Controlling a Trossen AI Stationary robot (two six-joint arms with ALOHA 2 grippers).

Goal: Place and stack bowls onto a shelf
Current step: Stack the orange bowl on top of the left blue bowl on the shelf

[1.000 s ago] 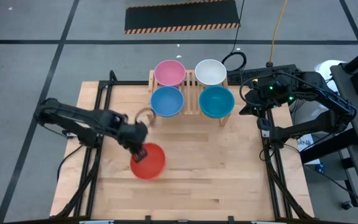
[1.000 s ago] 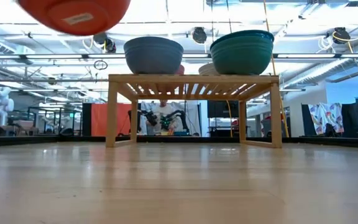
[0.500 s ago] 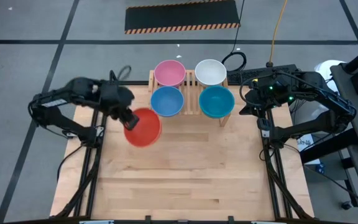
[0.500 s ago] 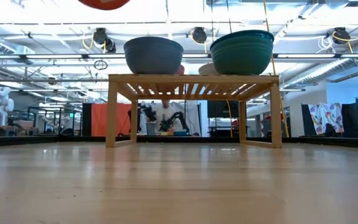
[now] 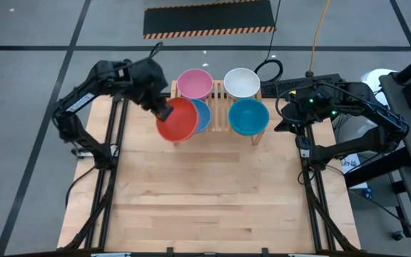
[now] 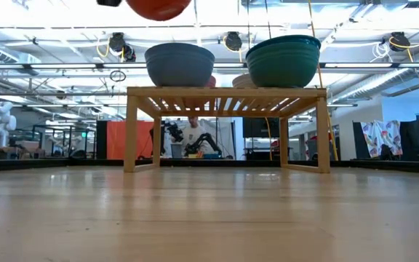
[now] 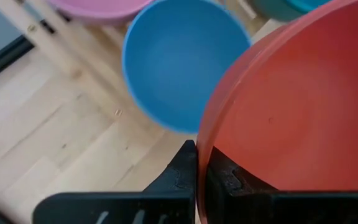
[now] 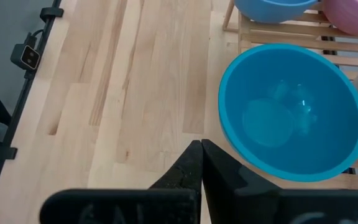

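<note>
My left gripper (image 5: 164, 113) is shut on the red bowl (image 5: 178, 120), high above the table, partly over the blue bowl (image 5: 202, 116). The red bowl's underside shows at the top of the low view (image 6: 158, 7). The shelf (image 5: 220, 100) bears the pink bowl (image 5: 195, 83), white bowl (image 5: 242, 82), blue bowl and teal-blue bowl (image 5: 248, 117) on its slats. In the low view the teal-blue bowl seems nested in a green one (image 6: 283, 65). My right gripper (image 8: 201, 149) is shut and empty, at the shelf's right end. My left gripper pinches the red bowl's rim (image 7: 202, 134) on the side toward the table's left edge, one finger (image 7: 225, 177) inside the bowl and one (image 7: 182, 171) outside. The fingers come slanting down from the left. The bowl is lifted clear, mouth up.
The shelf stands at the table's far edge, its four places all taken by bowls. Bare tabletop (image 5: 212, 193) lies between the shelf and the near edge. Dark frame rails (image 5: 105, 193) run along the table's left and right sides.
My left gripper has carried the red bowl up and toward the table's far edge and right, from over the middle-left of the table to partly over the blue bowl on the shelf. The bowl has stayed in the hold, mouth up.
</note>
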